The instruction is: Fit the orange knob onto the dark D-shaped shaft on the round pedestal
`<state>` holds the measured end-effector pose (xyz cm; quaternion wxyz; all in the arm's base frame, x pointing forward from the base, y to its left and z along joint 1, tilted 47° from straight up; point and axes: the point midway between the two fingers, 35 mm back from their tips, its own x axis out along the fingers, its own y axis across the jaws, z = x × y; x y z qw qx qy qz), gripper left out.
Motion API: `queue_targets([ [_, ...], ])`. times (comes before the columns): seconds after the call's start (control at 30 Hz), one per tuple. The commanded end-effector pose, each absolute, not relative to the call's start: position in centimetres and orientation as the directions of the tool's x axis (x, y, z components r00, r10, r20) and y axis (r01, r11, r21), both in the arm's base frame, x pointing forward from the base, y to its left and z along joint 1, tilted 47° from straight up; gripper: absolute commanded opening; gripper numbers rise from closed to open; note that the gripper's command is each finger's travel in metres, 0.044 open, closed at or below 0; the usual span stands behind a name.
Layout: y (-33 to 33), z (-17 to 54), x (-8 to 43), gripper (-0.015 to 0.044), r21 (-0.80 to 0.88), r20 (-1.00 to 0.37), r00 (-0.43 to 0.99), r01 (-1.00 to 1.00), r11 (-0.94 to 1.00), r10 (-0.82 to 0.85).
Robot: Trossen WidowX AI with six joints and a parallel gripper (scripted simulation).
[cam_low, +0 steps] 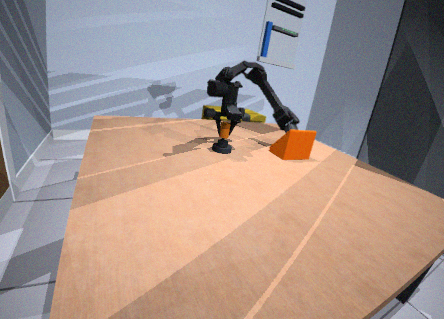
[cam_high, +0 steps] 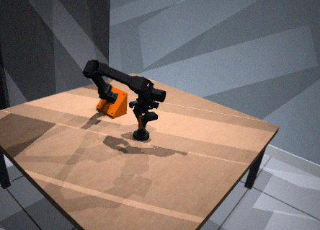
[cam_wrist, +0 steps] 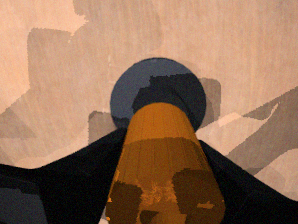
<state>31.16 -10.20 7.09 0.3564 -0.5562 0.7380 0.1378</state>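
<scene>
The orange knob [cam_high: 140,121] [cam_low: 225,129] [cam_wrist: 159,131] is upright between the fingers of my gripper [cam_high: 141,125] [cam_low: 224,133] [cam_wrist: 160,140], which is shut on it. The round dark pedestal [cam_high: 140,135] [cam_low: 222,148] [cam_wrist: 124,95] stands on the table straight below the knob. In the exterior view a dark narrower part shows between the knob's lower end and the pedestal's wide base, so the knob is not down on the base. Whether the knob touches the shaft's top I cannot tell. The shaft's flat side and the knob's hole are hidden.
An orange wedge-shaped block [cam_high: 120,108] [cam_low: 301,145] stands on the table beside the arm's lower end. A yellow object [cam_low: 256,116] shows behind the table's far edge in the exterior view. The arm's shadows fall across the table [cam_high: 119,205] [cam_low: 165,205] around the pedestal.
</scene>
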Motion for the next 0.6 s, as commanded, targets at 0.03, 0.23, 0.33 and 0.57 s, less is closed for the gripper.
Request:
queue_targets([
  [0.03, -9.98, 7.14, 31.24, 0.0, -0.195, -0.679, -0.123, -0.92, 0.339, -0.724],
  [0.23, -9.72, 7.26, 31.26, 0.0, -0.177, -0.679, -0.123, -0.93, 0.324, -0.724],
  [0.33, -9.68, 7.27, 31.31, 0.0, -0.105, -0.679, -0.123, -0.959, 0.262, -0.724],
  [0.57, -9.79, 7.24, 31.37, 0.0, -0.043, -0.679, -0.123, -0.977, 0.207, -0.724],
])
